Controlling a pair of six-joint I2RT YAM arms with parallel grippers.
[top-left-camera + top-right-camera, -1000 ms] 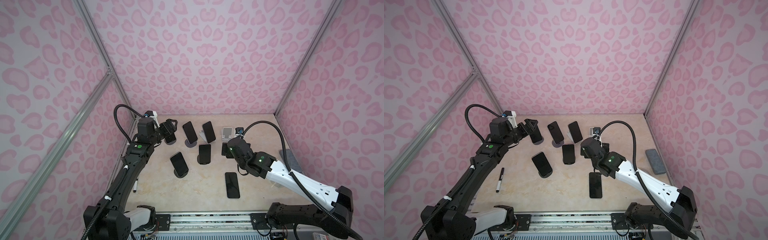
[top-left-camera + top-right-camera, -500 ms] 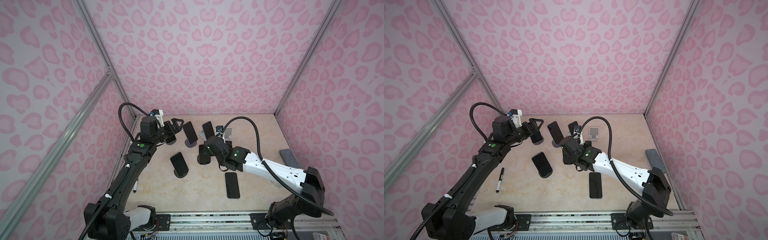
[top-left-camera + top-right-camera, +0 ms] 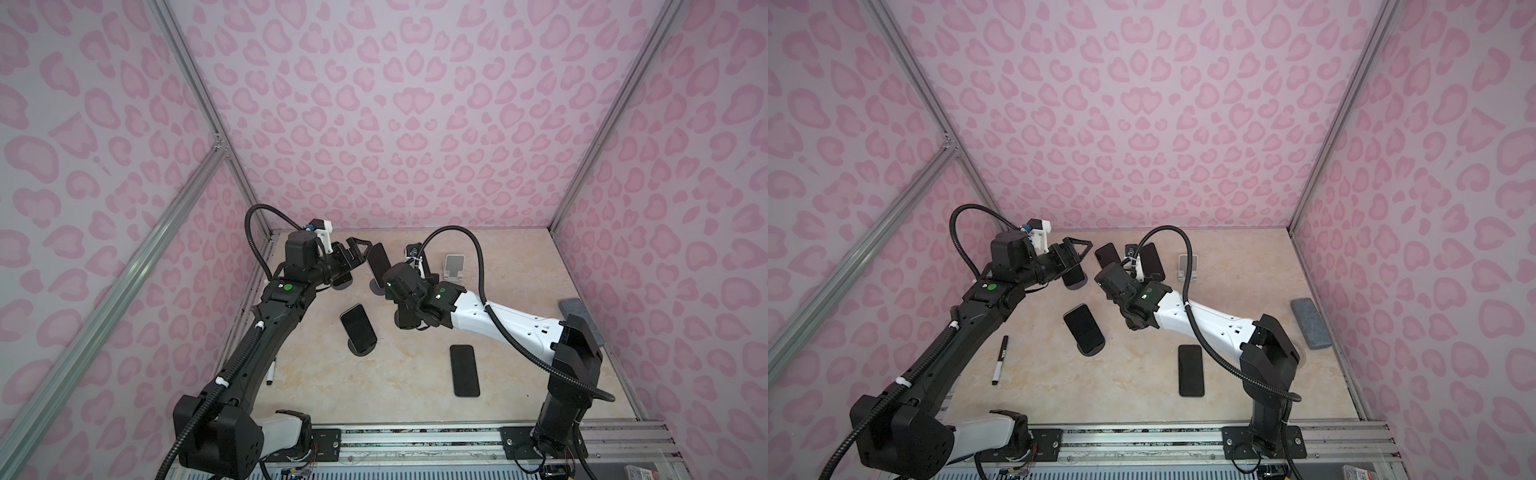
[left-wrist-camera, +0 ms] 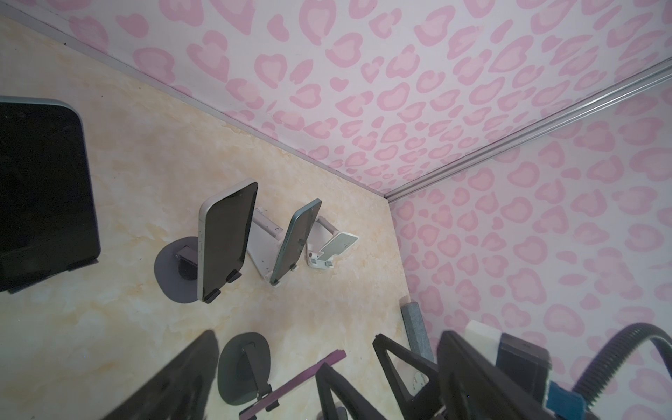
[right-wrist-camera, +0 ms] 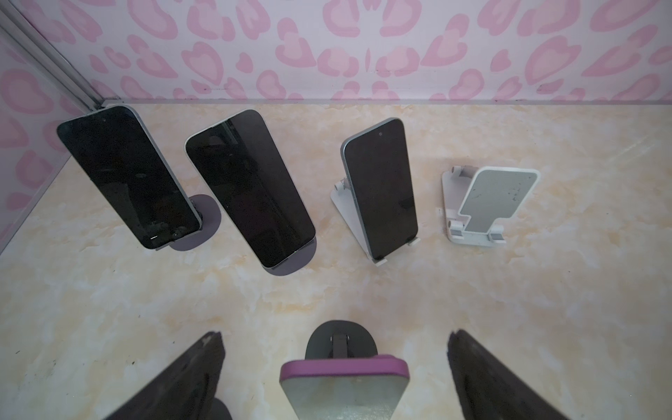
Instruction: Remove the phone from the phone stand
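Step now: getting lined up on the purple phone point(image 5: 343, 389) before any grab.
Purple phone: leaning on its dark stand point(image 5: 340, 343), right between the two black fingers point(image 5: 174, 382), not touched by either.
Right gripper point(image 5: 334, 378): wide open, empty, one finger on each side of the phone.
Left gripper point(image 4: 349, 382): open too, holding nothing, near a far phone on the left side point(image 3: 1073, 278).
Next move: lower a bit more, squeeze the phone's two long edges, lift up and off the stand's little lip.
Watch out: stand could tip or slide along with the phone.
Other phones: three on stands in the back row, one point(image 3: 358, 324) in front, one lying flat point(image 3: 464, 370) on the table point(image 3: 395, 386).
Empty white stand point(image 5: 489, 205): far right of the back row.
Hard to see: in both top views the right arm covers the purple phone; its bottom edge is cut off in the right wrist view.
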